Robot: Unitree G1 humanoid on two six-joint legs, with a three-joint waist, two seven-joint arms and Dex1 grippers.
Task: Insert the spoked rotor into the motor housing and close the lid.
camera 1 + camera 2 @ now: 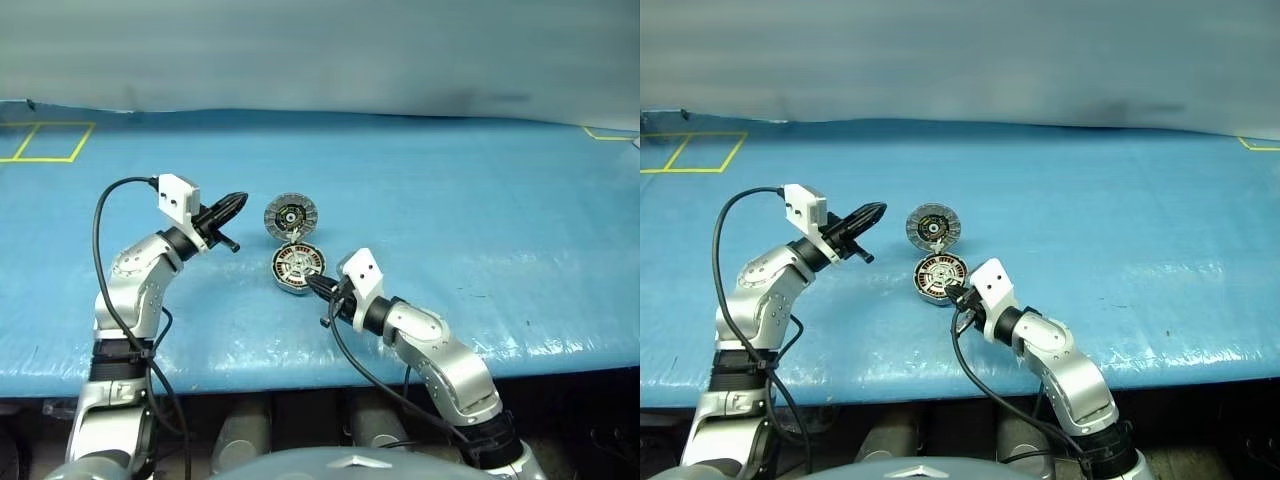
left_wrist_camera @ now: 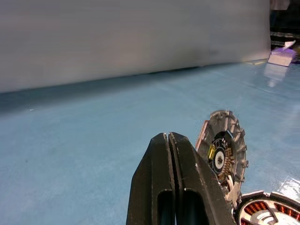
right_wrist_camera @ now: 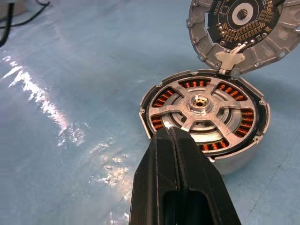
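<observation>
Motor housing [image 1: 299,270] on blue table [image 1: 480,240]

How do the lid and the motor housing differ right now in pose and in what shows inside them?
The lid stands tilted up and open; the motor housing lies flat on the blue table. The lid shows a dark centre ringed by silver ribs; the housing shows copper windings under the seated spoked rotor. Both are round, grey, joined at one edge.

Spoked rotor [image 3: 199,107] seated in motor housing [image 3: 236,159]; lid [image 3: 243,33] upright, open
</observation>
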